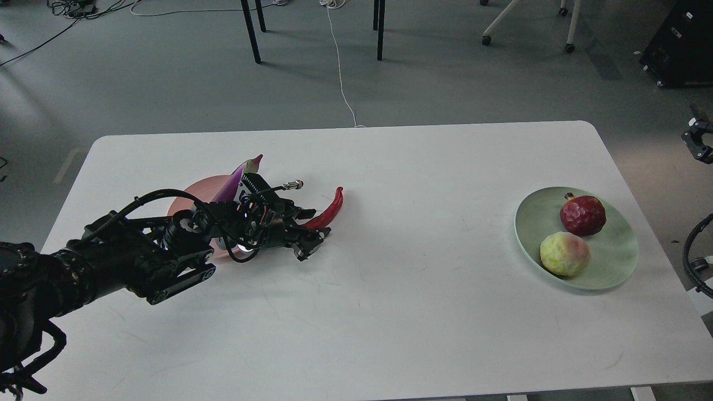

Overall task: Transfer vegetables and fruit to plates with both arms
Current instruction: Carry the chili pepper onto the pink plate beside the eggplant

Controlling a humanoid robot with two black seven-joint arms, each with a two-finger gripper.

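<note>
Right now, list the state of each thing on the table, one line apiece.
Pomegranate: on the green plate.
Yellow-green fruit: on the green plate, beside the pomegranate.
Eggplant: over the pink plate, partly hidden.
Chili pepper: on the table, stem end between the left hand's fingers.
Right hand: partly in view at the right edge.

A white table (356,312) with rounded corners fills the near part of the room, its top faintly scuffed and lit softly from above. Behind it spreads a grey floor (167,72), where black furniture legs (252,33) stand near the far edge and white legs on castors (496,25) sit further right. A white cable (340,67) trails across the floor to the table's back edge, dark cables (72,8) lie tangled at the far left, and a black box (682,44) sits in the far right corner.
</note>
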